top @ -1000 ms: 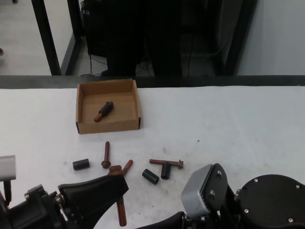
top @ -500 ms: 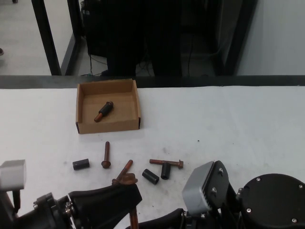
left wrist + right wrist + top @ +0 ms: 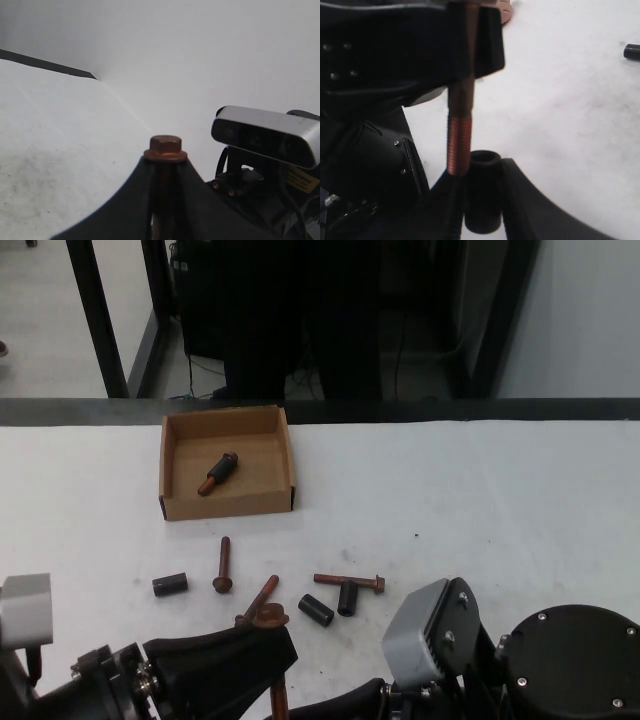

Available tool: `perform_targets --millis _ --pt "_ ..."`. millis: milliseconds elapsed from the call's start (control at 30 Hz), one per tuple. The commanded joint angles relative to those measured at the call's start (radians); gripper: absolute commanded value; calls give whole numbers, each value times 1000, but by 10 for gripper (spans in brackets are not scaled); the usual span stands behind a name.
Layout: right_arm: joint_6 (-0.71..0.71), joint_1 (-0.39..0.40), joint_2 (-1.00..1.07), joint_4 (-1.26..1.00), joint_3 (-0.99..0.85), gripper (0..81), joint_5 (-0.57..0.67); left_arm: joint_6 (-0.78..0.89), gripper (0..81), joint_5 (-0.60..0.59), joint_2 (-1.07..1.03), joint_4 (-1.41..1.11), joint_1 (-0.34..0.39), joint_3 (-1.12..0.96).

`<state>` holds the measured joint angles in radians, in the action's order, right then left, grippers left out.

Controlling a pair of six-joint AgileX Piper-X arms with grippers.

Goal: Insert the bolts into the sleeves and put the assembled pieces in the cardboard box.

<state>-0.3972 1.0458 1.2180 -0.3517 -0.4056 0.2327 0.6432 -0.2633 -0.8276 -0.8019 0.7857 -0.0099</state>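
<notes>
My left gripper (image 3: 165, 165) clamps a copper hex bolt (image 3: 165, 146), right gripper (image 3: 482, 202) a black tubular sleeve (image 3: 483, 167); loose bolts (image 3: 224, 565) front the brown cardboard box (image 3: 228, 504).

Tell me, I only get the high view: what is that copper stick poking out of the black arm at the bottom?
Observer: A bolt. In the left wrist view, the left fingers are shut on its shank, right under the hex head.
Operator: Is the other arm holding anything?
Observer: Yes. In the right wrist view, the right fingers grip a black sleeve around its body.
Operator: Is the bolt inside it?
Observer: Not yet. Its threaded tip sits alongside the sleeve's rim, not in the opening.
</notes>
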Motion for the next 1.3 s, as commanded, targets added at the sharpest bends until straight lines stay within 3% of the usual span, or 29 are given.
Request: perform_targets --millis 0,933,1267 --pt "17 -2 -24 -23 -12 2 -3 -23 8 -21 -2 -2 4 -5" --pt "107 -2 -27 39 -12 2 -56 49 8 8 -2 -59 4 -12" --pt "120 -2 -74 40 -12 2 -72 -6 8 8 -2 -4 4 -12"
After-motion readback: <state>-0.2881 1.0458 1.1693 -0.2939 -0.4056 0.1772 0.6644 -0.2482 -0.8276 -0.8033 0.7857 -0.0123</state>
